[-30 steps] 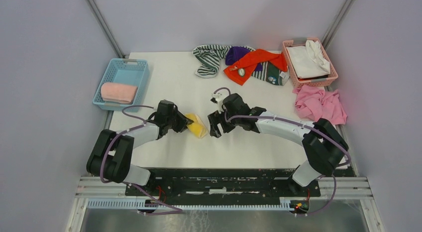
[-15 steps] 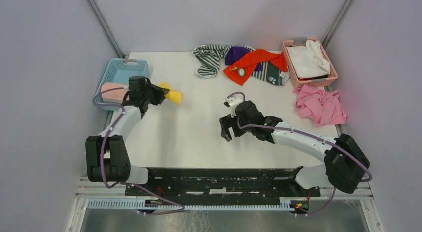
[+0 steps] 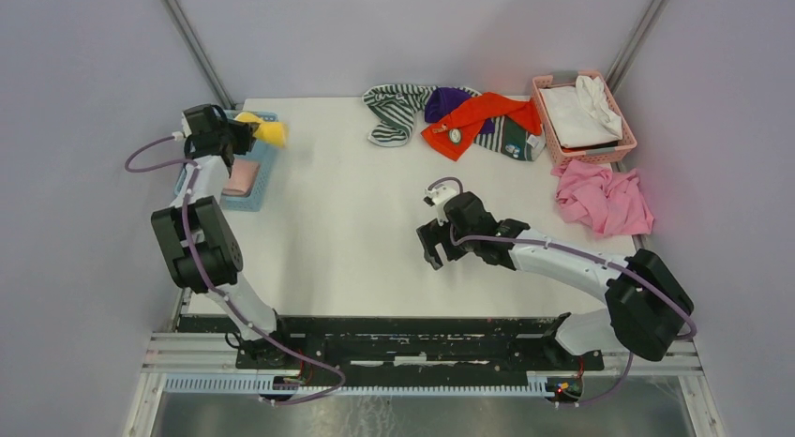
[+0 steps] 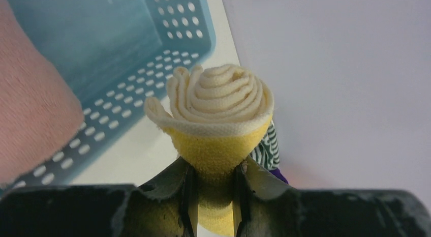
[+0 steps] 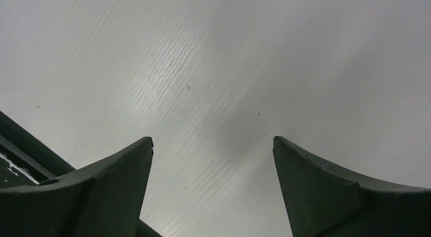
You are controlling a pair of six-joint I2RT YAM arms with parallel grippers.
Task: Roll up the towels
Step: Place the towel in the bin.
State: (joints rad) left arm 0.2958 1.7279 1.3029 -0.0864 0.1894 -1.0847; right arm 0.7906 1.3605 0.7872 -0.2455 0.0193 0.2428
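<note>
Soft, even, bright light fills the overhead view; the white worktop (image 3: 356,249) carries only faint shadows beneath the arms. In the left wrist view the rolled yellow towel (image 4: 223,105) is sharp, the blue basket (image 4: 152,49) behind it slightly soft, the left fingers (image 4: 163,190) dark. In the right wrist view a pale sheen streaks the worktop left of centre, and a dim shadow lies between the near-black right fingers (image 5: 91,196).
</note>
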